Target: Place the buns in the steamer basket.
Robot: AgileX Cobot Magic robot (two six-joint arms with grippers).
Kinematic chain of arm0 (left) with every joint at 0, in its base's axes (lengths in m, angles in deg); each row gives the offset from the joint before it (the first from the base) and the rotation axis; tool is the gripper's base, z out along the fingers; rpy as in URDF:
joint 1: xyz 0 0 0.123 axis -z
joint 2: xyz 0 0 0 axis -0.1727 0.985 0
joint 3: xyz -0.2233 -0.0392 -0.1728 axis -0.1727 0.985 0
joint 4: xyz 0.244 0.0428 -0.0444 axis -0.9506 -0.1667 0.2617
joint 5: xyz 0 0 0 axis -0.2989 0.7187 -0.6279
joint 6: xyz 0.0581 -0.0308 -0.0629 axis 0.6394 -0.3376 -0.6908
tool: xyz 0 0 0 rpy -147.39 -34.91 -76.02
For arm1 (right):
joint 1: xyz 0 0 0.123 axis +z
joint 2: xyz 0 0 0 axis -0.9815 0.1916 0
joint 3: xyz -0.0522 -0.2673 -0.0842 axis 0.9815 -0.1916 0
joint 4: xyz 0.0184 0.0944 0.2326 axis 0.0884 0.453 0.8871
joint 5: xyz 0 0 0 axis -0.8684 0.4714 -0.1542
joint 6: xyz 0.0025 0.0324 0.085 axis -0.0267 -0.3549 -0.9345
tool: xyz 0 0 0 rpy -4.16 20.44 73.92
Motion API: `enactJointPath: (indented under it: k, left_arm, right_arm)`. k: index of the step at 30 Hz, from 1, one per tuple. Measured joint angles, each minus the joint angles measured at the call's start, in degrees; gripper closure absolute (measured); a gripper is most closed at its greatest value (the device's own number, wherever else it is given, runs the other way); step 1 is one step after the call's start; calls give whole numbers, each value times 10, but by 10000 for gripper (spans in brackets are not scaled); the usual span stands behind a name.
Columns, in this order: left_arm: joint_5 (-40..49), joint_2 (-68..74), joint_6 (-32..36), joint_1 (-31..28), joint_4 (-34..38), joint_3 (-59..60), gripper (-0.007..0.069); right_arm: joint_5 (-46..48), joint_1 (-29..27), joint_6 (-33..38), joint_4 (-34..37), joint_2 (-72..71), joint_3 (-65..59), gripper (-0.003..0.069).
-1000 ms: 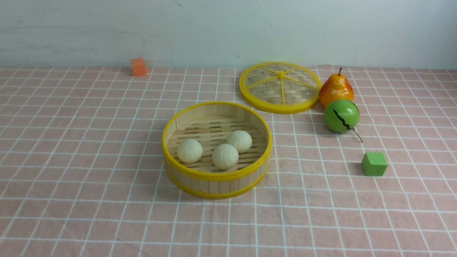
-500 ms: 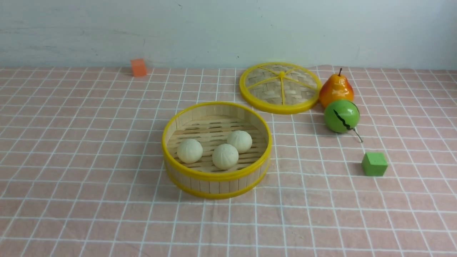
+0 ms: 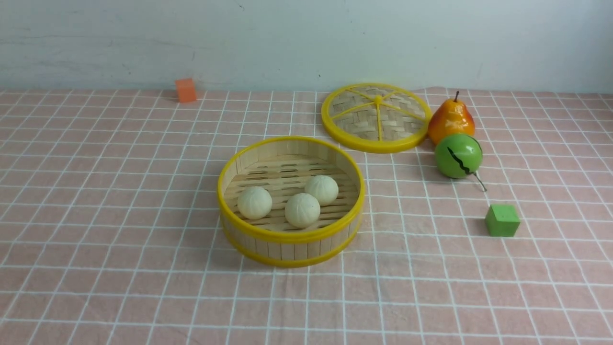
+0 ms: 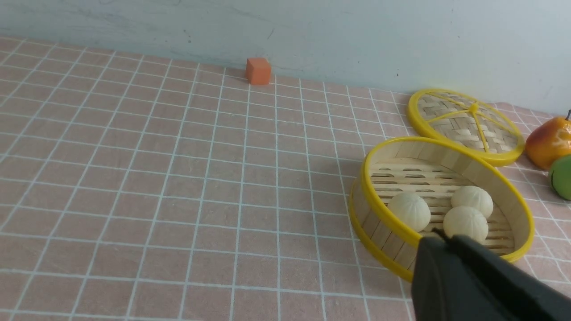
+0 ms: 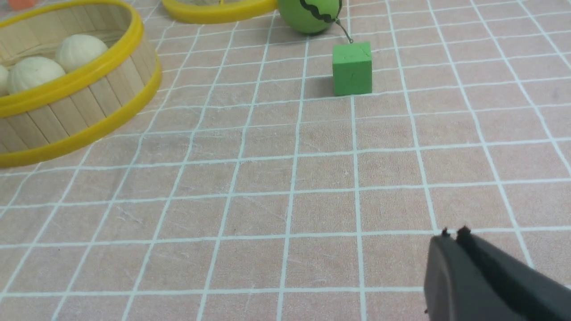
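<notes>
Change since the earlier front views: none visible; every item lies where it lay, and neither arm enters the front view.

Nearest, left wrist view: left gripper point(image 4: 441, 235), black, jaws pressed together, nothing between them, raised above the cloth on the near side of the basket.

Nearest, right wrist view: right gripper point(image 5: 453, 232), black, tips almost meeting with only a hairline gap, holding nothing, above bare cloth well short of the green cube.

Ground: pink tablecloth point(image 3: 119, 215) with a white grid, covering the whole surface.

Centre: steamer basket point(image 3: 290, 237), round, bamboo slats, yellow rims, uncovered. Contents: three buns, cream-white and faintly pleated, all on the slatted floor. Left bun point(image 3: 254, 202) stands apart; middle bun point(image 3: 302, 210) sits nearest the front wall; right bun point(image 3: 321, 189) lies just behind it, close to or touching it.

Right of the basket: green cube point(image 3: 502, 220), alone on the cloth.

Further back and slightly left of the cube: green ball point(image 3: 458, 155) with a black crack mark; directly behind it, an orange-yellow pear point(image 3: 450, 121), upright.

Behind the basket: basket lid point(image 3: 376, 117), flat woven disc with yellow spokes, beside the pear.

Farthest, left, by the wall: orange cube point(image 3: 185, 89).
</notes>
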Motion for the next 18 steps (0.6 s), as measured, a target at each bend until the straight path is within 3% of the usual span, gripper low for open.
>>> enactJointPath:
  k: [12,18]
  left_arm:
    - [-5,-5,0,0,-3,7,635]
    - [-31,-88,0,-3,-5,104,634]
  right_arm:
    - [0,0,0,0,0,0,644]
    - [1,0,0,-1,0,0,638]
